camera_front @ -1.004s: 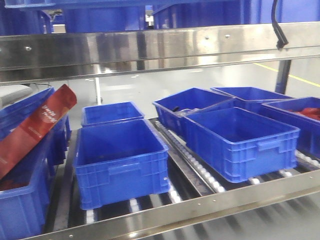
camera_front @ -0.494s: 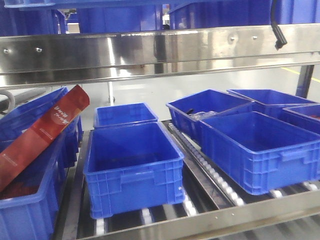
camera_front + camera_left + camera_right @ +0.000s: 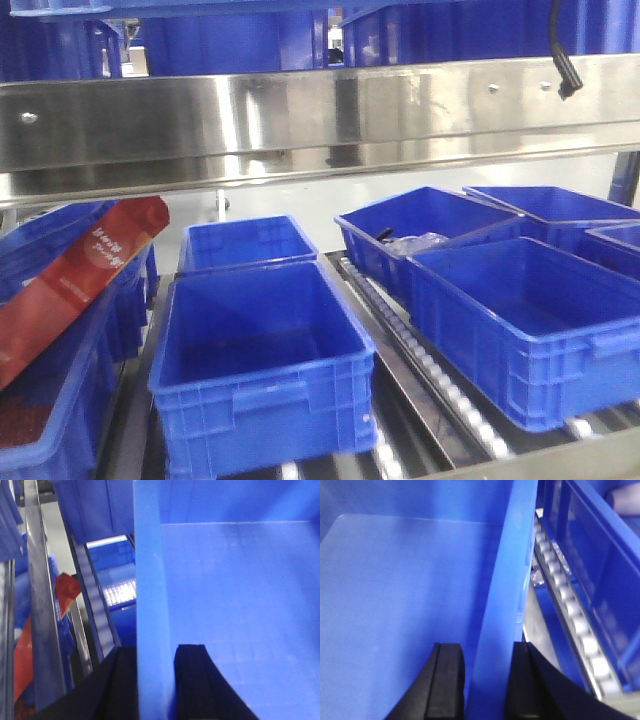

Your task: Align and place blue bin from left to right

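Observation:
A blue bin (image 3: 235, 590) fills the left wrist view. My left gripper (image 3: 156, 650) is shut on its left wall rim, one black finger (image 3: 192, 680) inside and the other outside. In the right wrist view the same kind of blue bin (image 3: 405, 590) shows its floor and right wall, and my right gripper (image 3: 487, 647) is shut across that wall. Neither gripper nor arm shows in the front view. There an empty blue bin (image 3: 260, 370) sits at the centre front of the shelf; I cannot tell if it is the held one.
Roller tracks (image 3: 420, 360) run between the lanes. Another bin (image 3: 245, 240) stands behind the centre one, and more bins (image 3: 530, 310) fill the right lane. A red box (image 3: 80, 275) leans in the left bins. A steel shelf beam (image 3: 320, 120) crosses overhead.
The front view has closed in on the shelf: the bins appear larger and lower in frame, and the steel beam looks thicker. No bin has visibly shifted relative to the others.

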`<act>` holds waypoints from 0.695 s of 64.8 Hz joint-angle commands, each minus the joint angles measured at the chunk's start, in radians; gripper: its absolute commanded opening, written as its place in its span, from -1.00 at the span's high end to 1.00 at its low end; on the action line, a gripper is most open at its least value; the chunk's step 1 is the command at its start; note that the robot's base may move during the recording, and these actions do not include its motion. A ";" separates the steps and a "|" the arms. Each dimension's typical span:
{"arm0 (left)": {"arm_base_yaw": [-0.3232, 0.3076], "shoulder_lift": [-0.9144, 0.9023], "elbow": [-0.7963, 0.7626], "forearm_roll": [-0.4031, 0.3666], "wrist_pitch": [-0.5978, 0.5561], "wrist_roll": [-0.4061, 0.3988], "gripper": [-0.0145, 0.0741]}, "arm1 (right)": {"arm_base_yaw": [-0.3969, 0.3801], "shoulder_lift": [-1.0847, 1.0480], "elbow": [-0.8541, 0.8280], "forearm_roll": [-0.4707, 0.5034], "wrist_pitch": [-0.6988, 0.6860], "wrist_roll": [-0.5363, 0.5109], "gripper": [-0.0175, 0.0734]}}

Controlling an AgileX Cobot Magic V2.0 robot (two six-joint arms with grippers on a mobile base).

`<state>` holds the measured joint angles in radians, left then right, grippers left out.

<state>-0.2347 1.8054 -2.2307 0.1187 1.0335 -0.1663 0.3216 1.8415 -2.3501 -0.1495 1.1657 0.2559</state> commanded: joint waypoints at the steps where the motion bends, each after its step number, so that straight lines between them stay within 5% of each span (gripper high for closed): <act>1: -0.005 -0.021 -0.021 -0.015 -0.241 0.006 0.92 | 0.010 -0.026 -0.018 0.027 -0.098 -0.028 0.95; 45: -0.005 -0.019 -0.021 -0.015 -0.241 0.006 0.92 | 0.010 -0.026 -0.018 0.027 -0.100 -0.028 0.95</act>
<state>-0.2347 1.8071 -2.2307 0.1187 1.0335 -0.1663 0.3216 1.8415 -2.3501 -0.1495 1.1657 0.2559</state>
